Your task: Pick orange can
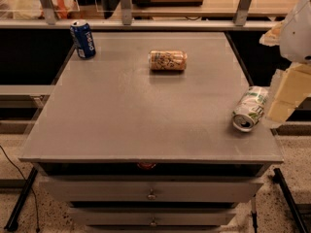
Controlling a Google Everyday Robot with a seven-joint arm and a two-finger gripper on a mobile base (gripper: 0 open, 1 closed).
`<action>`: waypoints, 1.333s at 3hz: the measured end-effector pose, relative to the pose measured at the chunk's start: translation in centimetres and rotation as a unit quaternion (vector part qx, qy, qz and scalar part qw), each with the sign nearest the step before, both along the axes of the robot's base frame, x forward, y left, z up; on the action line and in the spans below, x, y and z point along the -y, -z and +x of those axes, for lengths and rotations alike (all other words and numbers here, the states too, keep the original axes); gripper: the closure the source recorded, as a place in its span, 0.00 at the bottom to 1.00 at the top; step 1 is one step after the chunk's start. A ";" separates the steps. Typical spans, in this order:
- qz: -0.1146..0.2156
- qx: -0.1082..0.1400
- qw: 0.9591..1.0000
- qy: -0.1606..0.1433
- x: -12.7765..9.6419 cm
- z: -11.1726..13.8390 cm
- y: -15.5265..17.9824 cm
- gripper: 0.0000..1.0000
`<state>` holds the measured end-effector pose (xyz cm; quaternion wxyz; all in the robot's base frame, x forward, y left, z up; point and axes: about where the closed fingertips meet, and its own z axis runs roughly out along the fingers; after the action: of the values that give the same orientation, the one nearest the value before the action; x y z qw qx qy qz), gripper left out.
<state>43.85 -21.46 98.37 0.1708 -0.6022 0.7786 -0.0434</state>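
The orange can [167,60] lies on its side on the grey table [126,110], at the far middle. It has a tan-orange body with a pale patterned label. My gripper [285,97] hangs at the right edge of the view, over the table's right side, well to the right of and nearer than the orange can. It holds nothing that I can see. It is well above the height of a green-and-white can.
A blue can [82,39] stands upright at the table's far left corner. The green-and-white can [249,109] lies on its side near the right edge. Drawers [151,192] sit below the table front. A railing and counter run behind the table.
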 end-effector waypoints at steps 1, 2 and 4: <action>0.000 0.001 1.000 0.000 0.0 0.0 -0.1 0.00; -0.020 0.001 1.000 -0.019 -0.7 2.4 0.2 0.00; -0.072 0.005 0.993 -0.095 -4.7 10.9 2.8 0.00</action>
<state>54.73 -16.81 95.58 0.1338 -0.6839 0.7120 -0.0860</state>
